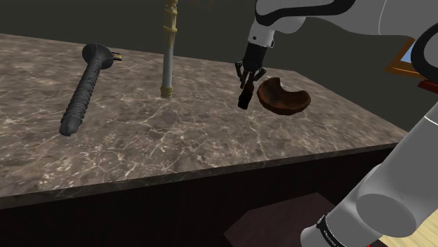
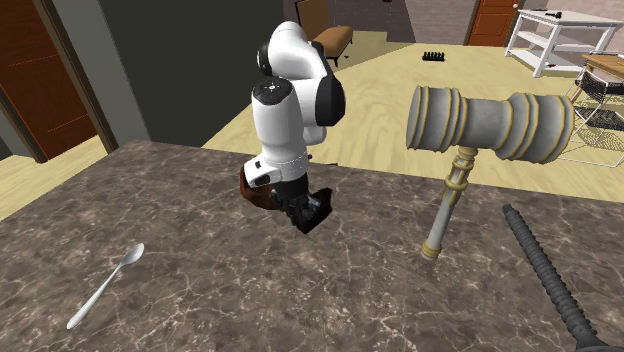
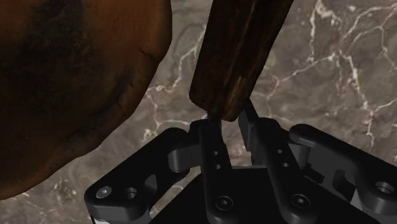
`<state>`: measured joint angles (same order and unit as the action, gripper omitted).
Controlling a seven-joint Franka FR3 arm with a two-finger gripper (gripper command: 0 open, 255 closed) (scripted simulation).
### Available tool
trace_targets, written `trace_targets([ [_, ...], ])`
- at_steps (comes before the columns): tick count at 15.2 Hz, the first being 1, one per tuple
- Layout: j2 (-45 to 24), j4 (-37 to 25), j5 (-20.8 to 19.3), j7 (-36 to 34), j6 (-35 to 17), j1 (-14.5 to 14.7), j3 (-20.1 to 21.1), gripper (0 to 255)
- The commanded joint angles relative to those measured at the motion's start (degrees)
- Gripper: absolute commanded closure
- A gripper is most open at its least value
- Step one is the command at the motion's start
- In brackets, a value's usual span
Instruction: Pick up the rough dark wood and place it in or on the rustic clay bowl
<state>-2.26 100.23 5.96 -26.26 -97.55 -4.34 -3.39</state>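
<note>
My black gripper (image 1: 247, 81) is shut on a dark, rough wooden block (image 1: 244, 98), which hangs lengthwise below the fingers. In the wrist view the block (image 3: 236, 54) is clasped at its near end between the two fingertips (image 3: 210, 129). The brown clay bowl (image 1: 284, 98) sits on the marble table, just to the shoulder view's right of the block. It looms large beside the block (image 3: 70, 83). In the second exterior view the gripper (image 2: 303, 207) with the wood (image 2: 314, 214) is in front of the bowl (image 2: 254, 192), which the arm partly hides.
A giant grey mallet (image 1: 168, 67) stands upright on its handle mid-table (image 2: 490, 122). A large dark screw (image 1: 84, 88) lies at the shoulder view's left. A spoon (image 2: 105, 285) lies apart on the marble table (image 1: 196, 140). The table's front edge runs below the bowl.
</note>
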Motion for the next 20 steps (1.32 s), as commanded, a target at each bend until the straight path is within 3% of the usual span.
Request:
trace_targets([
  [1,0.0,0.0,0.0,0.0,0.0,0.0,0.0,255],
  [7,0.0,0.0,0.0,0.0,0.0,0.0,0.0,255],
  [8,0.0,0.0,0.0,0.0,0.0,0.0,0.0,0],
  [12,9.6,5.8,-0.3,9.9,-2.9,0.0,-0.1,0],
  [20,9.4,11.5,-0.2,10.0,-8.7,0.2,0.1,0],
])
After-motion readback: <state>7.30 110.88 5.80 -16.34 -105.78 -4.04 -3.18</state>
